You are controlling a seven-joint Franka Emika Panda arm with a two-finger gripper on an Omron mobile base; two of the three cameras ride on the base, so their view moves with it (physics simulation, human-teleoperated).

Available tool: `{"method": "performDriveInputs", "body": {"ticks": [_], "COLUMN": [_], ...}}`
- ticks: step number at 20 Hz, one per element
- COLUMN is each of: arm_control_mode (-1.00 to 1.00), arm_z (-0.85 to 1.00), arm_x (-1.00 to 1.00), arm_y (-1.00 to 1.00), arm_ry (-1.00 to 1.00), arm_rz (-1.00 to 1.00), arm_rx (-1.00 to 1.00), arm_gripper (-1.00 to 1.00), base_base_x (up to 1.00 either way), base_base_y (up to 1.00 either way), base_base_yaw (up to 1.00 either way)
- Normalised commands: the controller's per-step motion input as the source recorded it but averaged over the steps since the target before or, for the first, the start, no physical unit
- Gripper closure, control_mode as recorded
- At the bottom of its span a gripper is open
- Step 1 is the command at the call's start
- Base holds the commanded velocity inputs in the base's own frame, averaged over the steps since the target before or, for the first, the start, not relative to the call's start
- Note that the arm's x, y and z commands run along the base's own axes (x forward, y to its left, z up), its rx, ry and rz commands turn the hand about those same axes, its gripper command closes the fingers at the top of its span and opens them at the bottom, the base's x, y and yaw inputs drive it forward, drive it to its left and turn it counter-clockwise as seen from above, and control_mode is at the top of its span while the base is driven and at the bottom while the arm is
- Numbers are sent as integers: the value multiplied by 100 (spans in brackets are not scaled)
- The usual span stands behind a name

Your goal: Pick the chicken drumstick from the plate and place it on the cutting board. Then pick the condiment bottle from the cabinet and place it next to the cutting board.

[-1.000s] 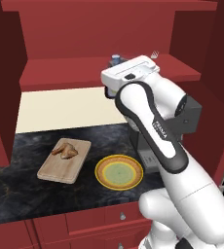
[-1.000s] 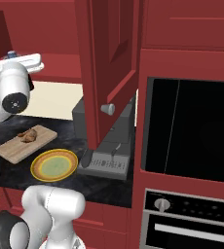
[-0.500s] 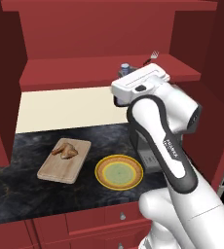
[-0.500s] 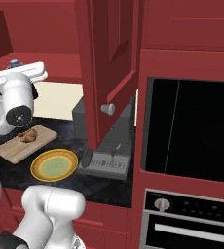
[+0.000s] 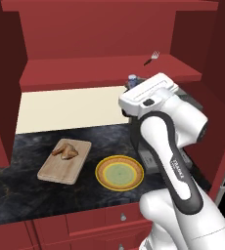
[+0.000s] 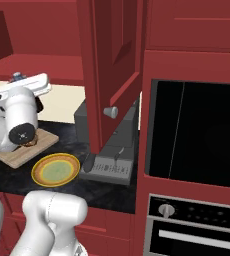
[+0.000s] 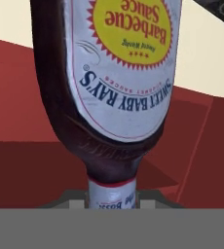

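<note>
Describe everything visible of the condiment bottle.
The condiment bottle looms close in the hand view: dark brown glossy body, a white label with a yellow sunburst reading "Barbecue Sauce" and "Sweet Baby Ray's", text upside down there, its narrow neck pointing toward the bottom edge. Red cabinet surfaces lie behind. In the left base view its blue cap peeks above the wrist.

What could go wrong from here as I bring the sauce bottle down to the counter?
1. The condiment bottle looms close in the hand view, neck nearest; whether it is firmly gripped cannot be told, so it may slip.
2. The plate lies close beside the cutting board, crowding that side for set-down.
</note>
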Motion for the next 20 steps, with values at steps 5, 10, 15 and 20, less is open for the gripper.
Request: {"method": "performDriveInputs", "body": {"ticks": [5, 10, 15, 20], "arm_control_mode": [-100, -100, -100, -100], "arm_z": [-7, -13, -1, 0], "arm_x": [-49, -48, -27, -13], "arm_y": [0, 0, 0, 11], "arm_ry": [10, 13, 13, 14], "arm_rz": [-4, -4, -1, 0], "arm_rx": [2, 6, 6, 7], "arm_gripper": [100, 100, 100, 100], "base_base_x": [0, 0, 0, 0], "base_base_y": [0, 0, 0, 0], "base_base_yaw": [0, 0, 0, 0]}}
